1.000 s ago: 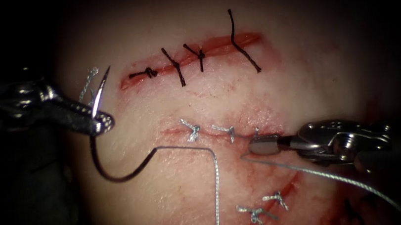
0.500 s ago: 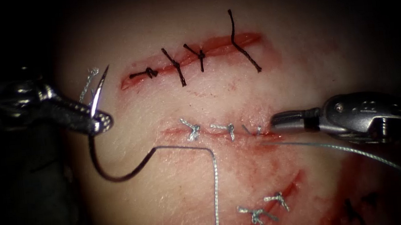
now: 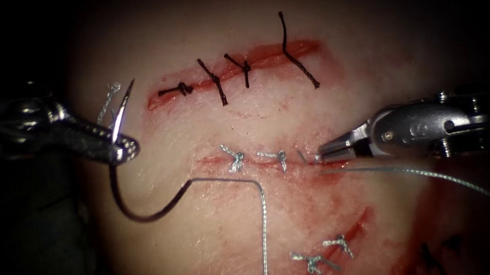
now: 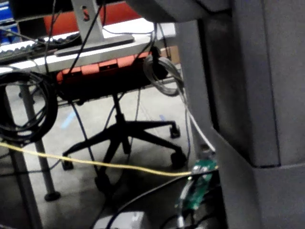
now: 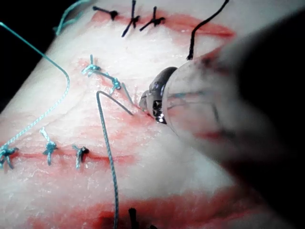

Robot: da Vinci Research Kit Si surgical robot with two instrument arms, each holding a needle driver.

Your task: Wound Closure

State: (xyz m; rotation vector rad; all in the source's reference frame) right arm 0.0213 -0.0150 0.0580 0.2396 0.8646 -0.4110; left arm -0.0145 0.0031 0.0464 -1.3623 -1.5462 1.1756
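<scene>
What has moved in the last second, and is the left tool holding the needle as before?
The right tool drew back to the right, then came in again higher; its tips now sit at the right end of the middle cut, by the thread. I cannot tell whether its jaws hold anything. The left tool has stayed put, shut on the needle near its pointed end, clear of the tissue. Thread from the needle unchanged; the right-hand strand has shifted up and right.

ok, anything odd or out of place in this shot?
The left wrist view looks at a black office chair and floor cables, not that arm's jaws. On the tissue, nothing stands out: left tool holds the curved steel needle near its tip, clear of tissue; right tool at the middle cut.
</scene>
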